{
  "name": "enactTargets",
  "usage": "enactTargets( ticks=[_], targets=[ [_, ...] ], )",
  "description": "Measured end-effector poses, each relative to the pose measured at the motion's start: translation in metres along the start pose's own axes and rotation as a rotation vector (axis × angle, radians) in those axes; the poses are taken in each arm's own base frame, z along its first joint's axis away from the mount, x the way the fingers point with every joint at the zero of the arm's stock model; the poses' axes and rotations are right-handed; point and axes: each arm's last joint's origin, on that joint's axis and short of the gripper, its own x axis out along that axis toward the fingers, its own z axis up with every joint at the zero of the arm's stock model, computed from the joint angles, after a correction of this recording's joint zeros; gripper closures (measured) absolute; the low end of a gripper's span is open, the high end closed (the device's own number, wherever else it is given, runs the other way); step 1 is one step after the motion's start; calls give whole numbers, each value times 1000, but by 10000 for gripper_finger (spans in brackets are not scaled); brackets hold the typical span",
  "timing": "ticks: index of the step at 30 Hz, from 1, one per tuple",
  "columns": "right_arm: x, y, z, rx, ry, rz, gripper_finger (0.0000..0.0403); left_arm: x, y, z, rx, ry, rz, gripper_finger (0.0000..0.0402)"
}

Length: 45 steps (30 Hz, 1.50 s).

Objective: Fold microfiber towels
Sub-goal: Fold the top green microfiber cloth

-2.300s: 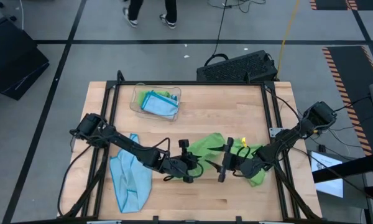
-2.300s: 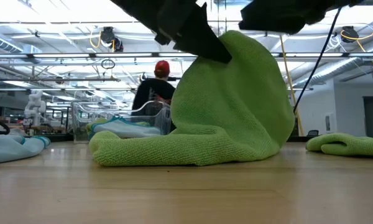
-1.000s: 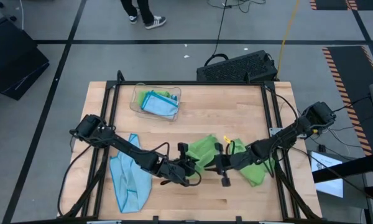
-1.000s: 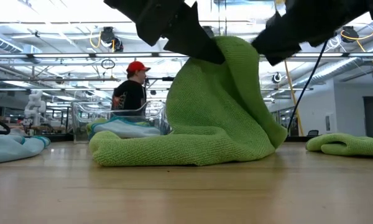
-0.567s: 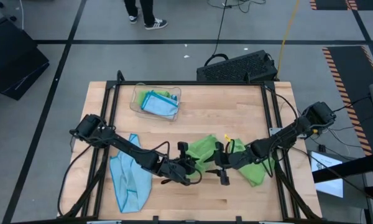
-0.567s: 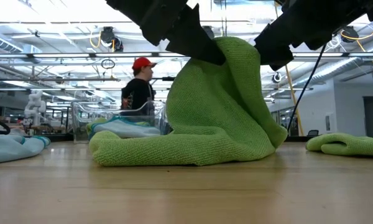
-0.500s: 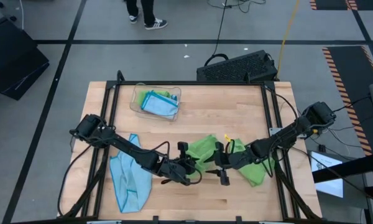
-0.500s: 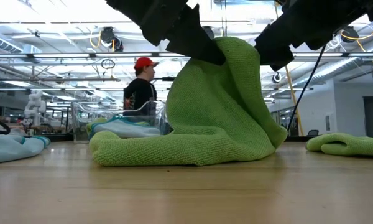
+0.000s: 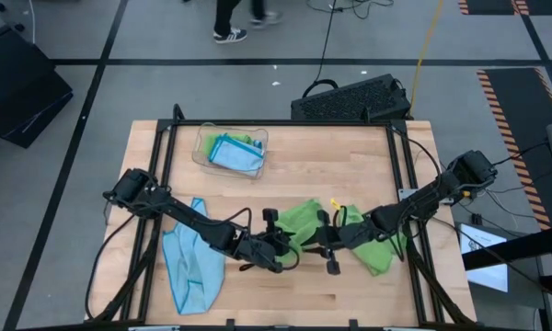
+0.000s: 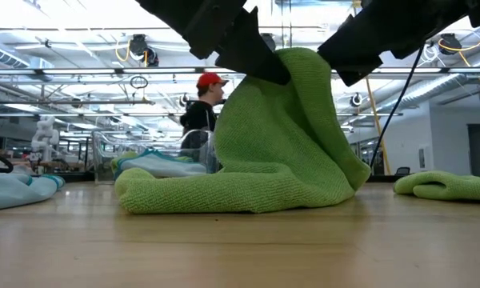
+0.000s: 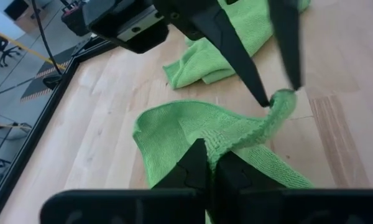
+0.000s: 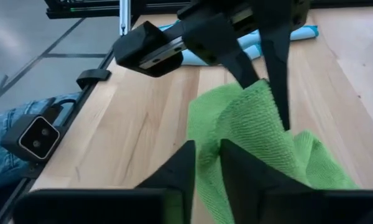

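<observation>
We see a lime green towel (image 10: pixel 284 144) near the middle of the wooden table (image 9: pixel 350 156), close to the front edge. Part of it lies flat on the wood and part of it is pulled up into a tall hump. The left gripper (image 9: pixel 278 244) has its two fingers squeezed together on one top edge of this towel, and we can see the cloth pinched between them in the left wrist view. The right gripper (image 9: pixel 329 246) is just beside it and is closing around another bit of the same towel, with its fingers not yet gripping the cloth. The two grippers are very near each other above the towel. A second green towel (image 9: pixel 379 253) lies bunched up on the table next to the right arm. A light blue towel (image 9: pixel 191 267) lies spread out and wrinkled on the left side of the table, under the left arm. More blue towels (image 9: pixel 236 154) sit in a clear plastic tray (image 9: pixel 203 142) near the back of the table. Behind the table, a person (image 10: pixel 202 112) in a red cap stands in the room. A black case (image 9: pixel 351 99) lies on the floor past the back edge.
</observation>
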Motion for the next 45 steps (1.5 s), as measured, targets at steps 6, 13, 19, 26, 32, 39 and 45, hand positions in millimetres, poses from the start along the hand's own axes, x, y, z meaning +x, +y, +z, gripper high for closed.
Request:
enactTargets(
  ticks=[6, 13, 19, 26, 32, 39, 45],
  targets=[
    [0, 3, -1, -23, 27, 113, 396, 0, 0, 0, -2, -1, -5, 397],
    [-1, 4, -5, 28, 57, 77, 367, 1, 1, -1, -11, 7, 7, 396],
    [-1, 2, -5, 54, 55, 28, 325, 2, 3, -2, -21, 17, 10, 389],
    [-1, 1, -4, 53, 37, -10, 258, 4, 5, -2, -55, 20, 12, 395],
    [5, 2, -4, 70, 3, -3, 233, 8, 12, -3, -125, 28, 28, 398],
    [15, -4, -8, 76, -5, -50, 232, 10, 15, -5, -162, 46, 35, 396],
    [15, -7, -8, 84, -1, -58, 232, 11, 16, -6, -178, 50, 38, 392]
  ],
)
